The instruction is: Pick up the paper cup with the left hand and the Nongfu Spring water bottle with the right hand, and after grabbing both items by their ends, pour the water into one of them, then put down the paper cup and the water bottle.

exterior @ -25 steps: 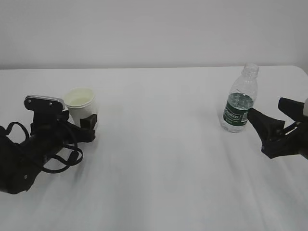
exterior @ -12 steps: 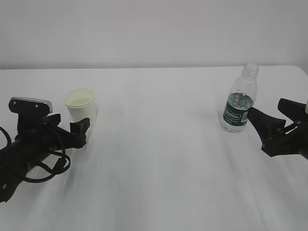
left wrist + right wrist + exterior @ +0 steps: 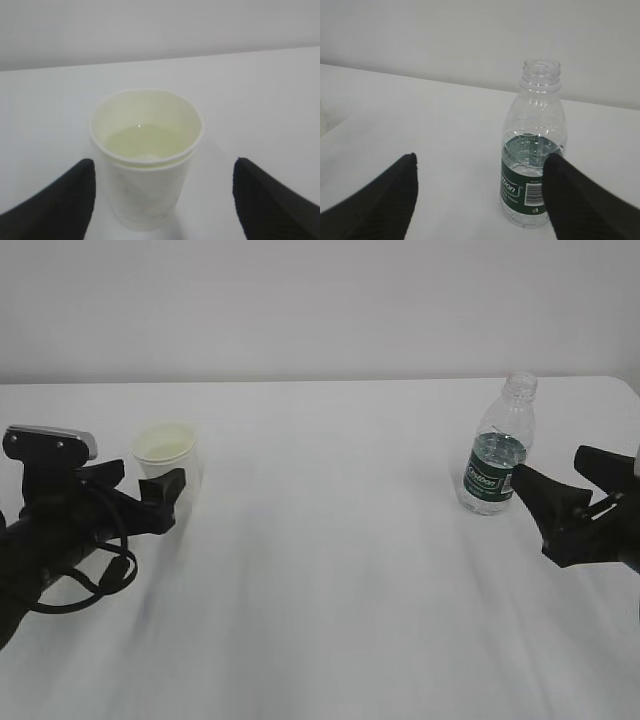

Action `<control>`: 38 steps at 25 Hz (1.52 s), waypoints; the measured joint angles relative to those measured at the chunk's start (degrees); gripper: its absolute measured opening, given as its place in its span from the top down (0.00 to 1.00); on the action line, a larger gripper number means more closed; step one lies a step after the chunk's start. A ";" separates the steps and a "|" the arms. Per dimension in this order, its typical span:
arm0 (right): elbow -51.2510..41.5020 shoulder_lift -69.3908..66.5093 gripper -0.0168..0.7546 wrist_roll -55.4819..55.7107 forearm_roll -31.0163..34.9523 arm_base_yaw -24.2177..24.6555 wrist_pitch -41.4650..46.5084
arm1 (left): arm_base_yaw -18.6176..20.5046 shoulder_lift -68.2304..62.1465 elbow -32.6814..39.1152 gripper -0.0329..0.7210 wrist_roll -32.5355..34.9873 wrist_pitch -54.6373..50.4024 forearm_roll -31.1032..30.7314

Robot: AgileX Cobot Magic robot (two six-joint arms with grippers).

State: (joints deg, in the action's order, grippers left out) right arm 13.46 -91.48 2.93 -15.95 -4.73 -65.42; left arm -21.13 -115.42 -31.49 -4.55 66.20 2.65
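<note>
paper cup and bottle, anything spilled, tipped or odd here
Nothing stands out. The paper cup stands upright with liquid inside, and the C'estbon water bottle is upright and capless with water in its lower part. No puddle shows on the white table. Both claws, left and right, are open and hold nothing.

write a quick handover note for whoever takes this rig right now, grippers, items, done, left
Left gripper: open, empty, small white paper cup just ahead between the fingers, untouched.
Right gripper: open, empty, beside the clear ribbed plastic bottle with the green label.
Both stand upright on the white table. The cup holds liquid; the bottle is capless, partly full.
Done: apparently pour and set-down.
Left: seemingly only clearing the arms.
</note>
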 joint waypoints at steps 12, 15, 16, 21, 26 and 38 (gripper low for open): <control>5.12 7.18 0.22 0.24 0.95 0.00 6.55 | 0.00 8.20 0.04 0.17 -0.02 -1.61 -0.35; 7.93 10.00 0.22 0.24 0.94 0.00 11.15 | 0.00 11.41 0.17 0.17 -0.02 -4.31 -0.35; 8.83 10.96 0.22 0.24 0.94 0.00 12.91 | 0.00 12.65 0.26 0.17 -0.02 -5.34 -0.35; 11.90 15.60 0.22 0.24 0.94 0.00 21.29 | 0.00 18.98 0.30 0.17 -0.12 -12.19 -0.35; 12.64 20.76 0.22 0.82 0.94 0.00 27.80 | 0.00 25.51 0.53 0.17 -0.36 -20.51 -0.14; 12.64 38.79 0.22 2.66 0.94 0.00 49.05 | 0.00 40.66 0.66 0.17 -0.45 -40.33 0.24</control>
State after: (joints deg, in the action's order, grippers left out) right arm 26.10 -52.69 5.58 -15.01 -4.73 -16.37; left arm -21.13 -74.76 -30.83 -5.00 25.88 2.90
